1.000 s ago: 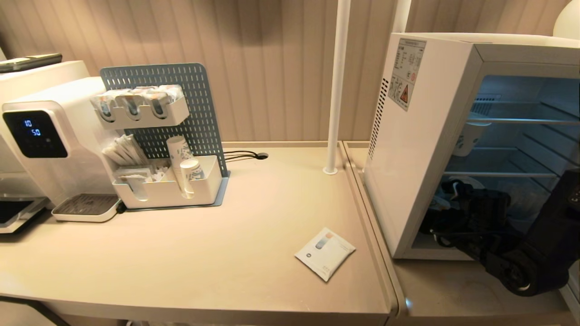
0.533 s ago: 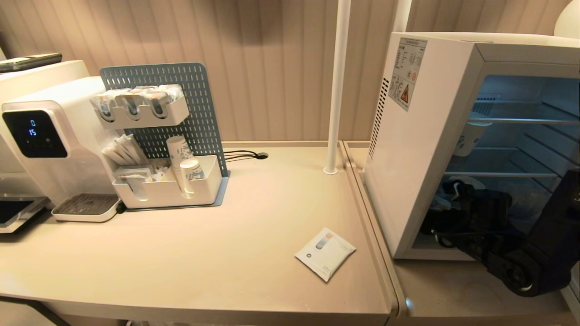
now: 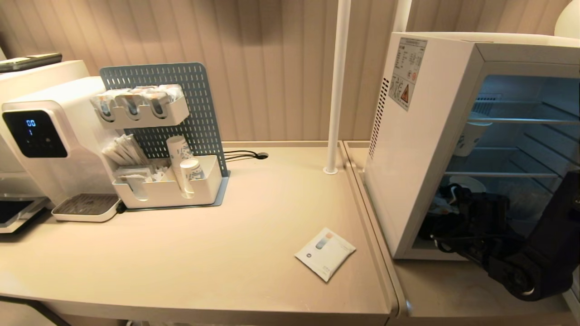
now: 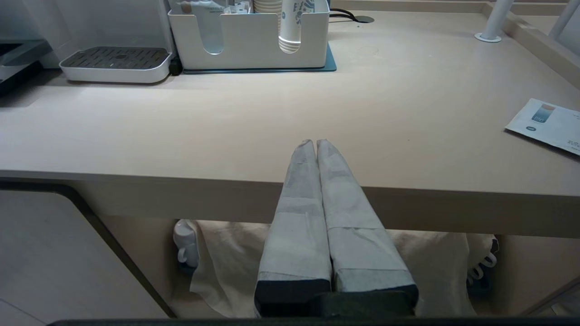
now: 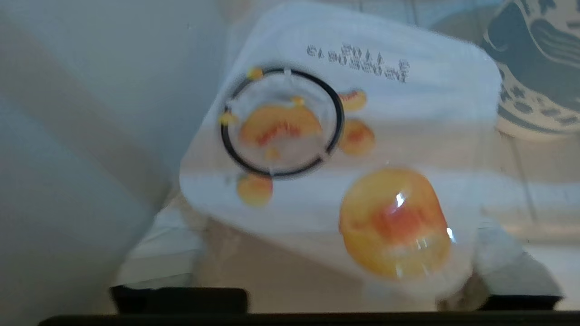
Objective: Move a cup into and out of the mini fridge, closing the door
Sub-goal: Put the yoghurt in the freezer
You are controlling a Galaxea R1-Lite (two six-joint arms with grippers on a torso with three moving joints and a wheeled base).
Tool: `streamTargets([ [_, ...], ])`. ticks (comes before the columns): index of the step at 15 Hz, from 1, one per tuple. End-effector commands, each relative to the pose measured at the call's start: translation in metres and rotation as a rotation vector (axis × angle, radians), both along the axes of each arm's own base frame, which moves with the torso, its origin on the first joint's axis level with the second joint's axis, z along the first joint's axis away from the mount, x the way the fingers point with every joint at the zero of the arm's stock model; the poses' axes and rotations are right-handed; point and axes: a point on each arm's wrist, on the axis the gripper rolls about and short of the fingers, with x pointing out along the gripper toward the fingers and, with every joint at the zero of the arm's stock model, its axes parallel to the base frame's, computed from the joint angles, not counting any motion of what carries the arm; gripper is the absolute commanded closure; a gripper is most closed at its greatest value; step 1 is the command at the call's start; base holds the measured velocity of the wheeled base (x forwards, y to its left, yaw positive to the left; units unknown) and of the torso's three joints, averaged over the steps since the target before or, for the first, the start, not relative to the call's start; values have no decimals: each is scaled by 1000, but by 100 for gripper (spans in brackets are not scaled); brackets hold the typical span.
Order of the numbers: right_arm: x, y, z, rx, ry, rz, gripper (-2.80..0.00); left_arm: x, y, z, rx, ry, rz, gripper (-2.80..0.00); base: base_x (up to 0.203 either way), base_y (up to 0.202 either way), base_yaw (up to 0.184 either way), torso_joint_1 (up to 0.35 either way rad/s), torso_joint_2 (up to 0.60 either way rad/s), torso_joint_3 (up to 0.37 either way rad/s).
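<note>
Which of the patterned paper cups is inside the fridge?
The white, blue-patterned paper cup on the white mini fridge's upper wire shelf; a peach-labelled cup is in there too, and more cups stand stacked in the white counter organiser.

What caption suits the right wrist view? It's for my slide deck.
Peach-labelled cup fills the right wrist view, inside the mini fridge.

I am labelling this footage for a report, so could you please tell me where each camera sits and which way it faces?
Head view: high on the robot, looking forward and down at the counter and the open mini fridge; the right arm reaches into its bottom compartment.
Left wrist view: behind the left end effector, level with the counter edge, facing across it; both fingers show, pressed together.
Right wrist view: inside the fridge, close against the cup.
Shared: head and left wrist views both show the white packet and the paper cup holder.
</note>
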Motion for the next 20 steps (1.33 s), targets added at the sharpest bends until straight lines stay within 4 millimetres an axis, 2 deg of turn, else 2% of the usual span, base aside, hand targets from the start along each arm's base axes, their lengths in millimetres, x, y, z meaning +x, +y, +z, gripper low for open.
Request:
streamTargets([
  [1, -4, 3, 8, 3, -23, 9, -280, 0, 0, 0, -1, 2, 0, 0, 0, 0, 0, 0, 0, 0],
  [7, -41, 8, 39, 7, -45, 34, -280, 0, 0, 0, -1, 2, 0, 0, 0, 0, 0, 0, 0, 0],
  [13, -85, 2, 56, 15, -61, 40, -280, 0, 0, 0, -1, 2, 0, 0, 0, 0, 0, 0, 0, 0],
  [14, -95, 1, 61, 18, -77, 44, 0, 0, 0, 0, -1, 3, 0, 0, 0, 0, 0, 0, 0, 0],
  [20, -157, -5, 99, 7, -227, -1, 0, 0, 0, 0, 0, 2, 0, 0, 0, 0, 0, 0, 0, 0],
])
